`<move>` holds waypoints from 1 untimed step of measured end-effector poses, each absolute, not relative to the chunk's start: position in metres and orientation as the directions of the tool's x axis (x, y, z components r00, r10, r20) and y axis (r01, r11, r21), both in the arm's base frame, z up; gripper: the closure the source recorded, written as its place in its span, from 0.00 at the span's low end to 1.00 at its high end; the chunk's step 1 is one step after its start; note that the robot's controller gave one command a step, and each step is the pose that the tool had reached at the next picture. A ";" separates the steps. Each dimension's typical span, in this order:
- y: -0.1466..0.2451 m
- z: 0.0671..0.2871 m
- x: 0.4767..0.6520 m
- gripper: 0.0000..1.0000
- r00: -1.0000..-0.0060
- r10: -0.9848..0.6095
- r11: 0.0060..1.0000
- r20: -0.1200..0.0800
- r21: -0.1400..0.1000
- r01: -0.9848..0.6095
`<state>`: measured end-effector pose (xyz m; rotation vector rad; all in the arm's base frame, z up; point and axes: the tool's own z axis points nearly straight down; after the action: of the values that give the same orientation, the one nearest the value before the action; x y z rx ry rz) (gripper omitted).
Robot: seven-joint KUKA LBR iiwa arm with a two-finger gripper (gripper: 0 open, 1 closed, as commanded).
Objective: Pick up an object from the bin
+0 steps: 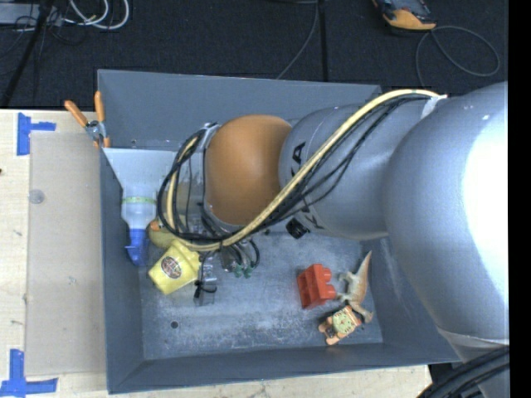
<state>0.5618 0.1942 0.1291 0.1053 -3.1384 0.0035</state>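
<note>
My gripper [204, 283] hangs low over the left part of the bin, under the arm's orange cover. Right beside it on its left lies a yellow block-shaped thing [172, 269] with a round brown and white label; whether the two touch I cannot tell. Behind that, against the left wall, lies a clear plastic bottle with a blue cap [134, 225]. A small green thing [241, 265] peeks out just right of the gripper.
Toward the right front of the bin lie a red block [315, 286], a pale toy dinosaur [357, 279] and a small orange and green toy figure [340, 324]. The arm and its cables cover the bin's middle and back.
</note>
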 end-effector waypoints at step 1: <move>0.215 0.100 0.580 0.00 -0.965 -0.260 0.966 -0.027 0.002 -0.260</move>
<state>0.5803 0.2148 0.1000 0.4153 -3.1405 -0.0091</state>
